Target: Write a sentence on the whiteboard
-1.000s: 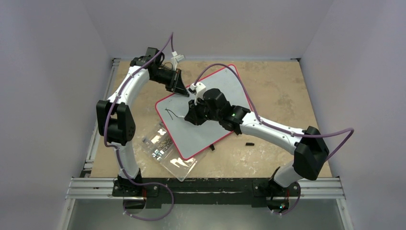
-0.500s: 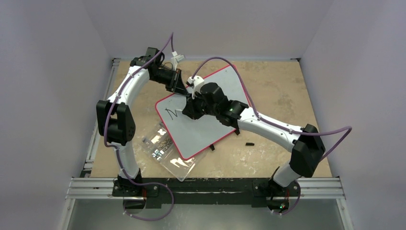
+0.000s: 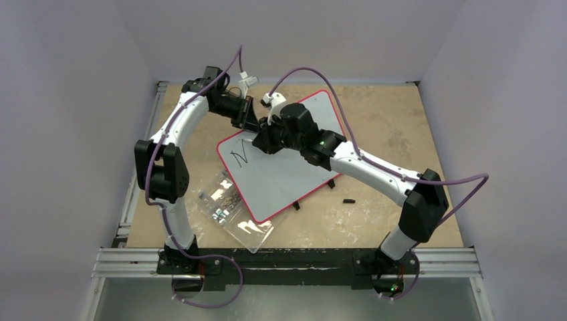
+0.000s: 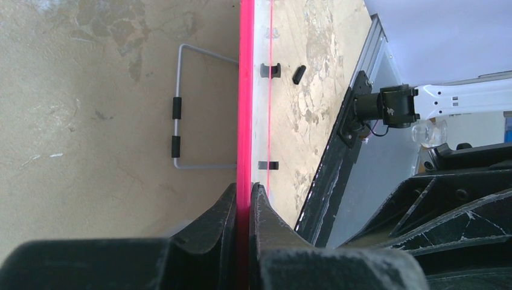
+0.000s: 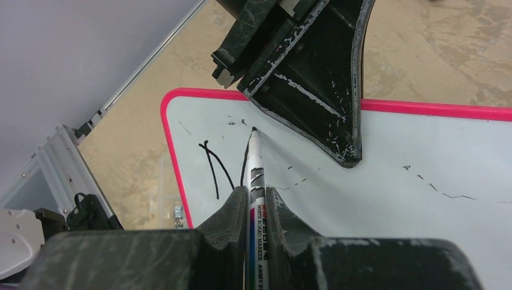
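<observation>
Top view: the whiteboard [image 3: 287, 180], white with a thin red rim, lies askew mid-table [image 3: 394, 127], nearer the left edge. Of the sentence [image 3: 239, 156] only a black zigzag stands by the board's left corner. A clear plastic box [image 3: 234, 210] of small metal pieces lies against its near-left edge. Left wrist view: the left gripper [image 4: 244, 192] is clenched on the red rim. Right wrist view: the right gripper [image 5: 256, 196] grasps a marker [image 5: 254, 158], tip on the board beside the strokes.

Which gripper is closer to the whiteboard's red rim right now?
Left. The left gripper is clamped on the red rim at the far edge of the whiteboard. The right gripper holds a marker over the white surface, inside the rim.
</observation>
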Robot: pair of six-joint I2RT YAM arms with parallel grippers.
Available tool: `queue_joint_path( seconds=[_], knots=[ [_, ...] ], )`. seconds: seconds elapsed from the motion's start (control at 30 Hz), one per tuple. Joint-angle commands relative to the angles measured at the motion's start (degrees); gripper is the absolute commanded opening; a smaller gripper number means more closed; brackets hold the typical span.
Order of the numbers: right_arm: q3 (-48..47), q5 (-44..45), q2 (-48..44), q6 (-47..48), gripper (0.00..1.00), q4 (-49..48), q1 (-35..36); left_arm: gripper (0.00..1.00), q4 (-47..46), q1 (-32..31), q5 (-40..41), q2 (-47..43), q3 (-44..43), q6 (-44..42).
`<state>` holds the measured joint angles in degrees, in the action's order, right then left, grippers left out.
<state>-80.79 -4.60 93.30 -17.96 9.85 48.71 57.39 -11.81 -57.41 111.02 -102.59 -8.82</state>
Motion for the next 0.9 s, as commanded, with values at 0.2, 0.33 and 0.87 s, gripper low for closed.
queue_joint_path(
  seconds=[0.2, 0.33, 0.87],
  knots=[
    [2.4, -3.0, -5.7, -0.6, 0.0, -0.9, -0.6, 0.0, 3.5, -2.7, 4.8, -1.8, -0.6, -5.2],
    [5.4, -2.6, -8.4, -0.9, 0.0, -1.2, -0.6, 0.0, 3.6, -2.8, 4.8, -1.8, -0.6, -5.3],
    [8.4, -2.0, -7.5, -1.9, 0.0, -2.2, -0.6, 0.0, 3.7, -2.9, 4.9, -2.1, -0.8, -5.2]
  ],
)
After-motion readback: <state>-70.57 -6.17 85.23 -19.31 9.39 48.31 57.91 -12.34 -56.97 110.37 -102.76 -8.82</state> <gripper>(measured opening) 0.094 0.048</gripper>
